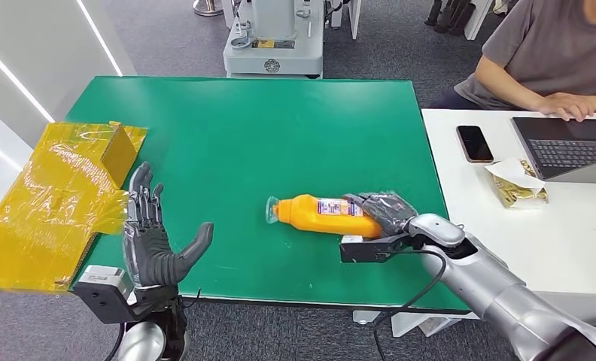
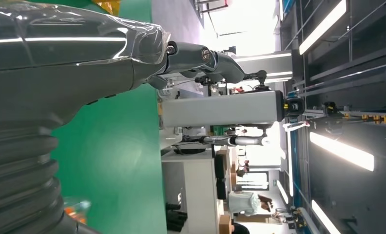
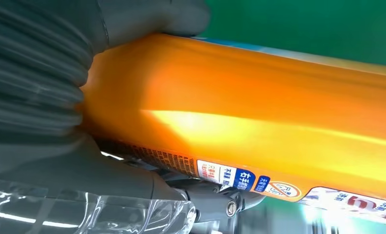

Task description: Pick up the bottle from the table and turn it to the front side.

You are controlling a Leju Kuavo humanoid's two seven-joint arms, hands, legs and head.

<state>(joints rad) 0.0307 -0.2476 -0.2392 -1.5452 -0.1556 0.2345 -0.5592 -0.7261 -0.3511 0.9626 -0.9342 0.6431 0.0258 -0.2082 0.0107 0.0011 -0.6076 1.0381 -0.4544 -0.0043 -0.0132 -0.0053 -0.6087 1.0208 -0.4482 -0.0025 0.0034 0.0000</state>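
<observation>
Nearest the robot, the left hand (image 1: pixel 153 244) hovers over the near-left part of the green table (image 1: pixel 280 120), palm upright, fingers spread and holding nothing. A little farther in and to the right, the right hand (image 1: pixel 385 213) wraps around the base end of the orange bottle (image 1: pixel 326 215), its fingers laid over the top and its thumb underneath, as the right wrist view shows up close.

The bottle lies on its side on the near-right part of the table, long axis running left to right, clear cap pointing left, base inside the right hand. Its printed label faces up and slightly away.

It looks like a light, stiff plastic bottle with a smooth, glossy skin that could slip as it is turned; the hold near the base seems sound, provided the grip is firm.

Beyond the left hand, a box wrapped in yellow film (image 1: pixel 54 199) lies at the table's left edge.
</observation>
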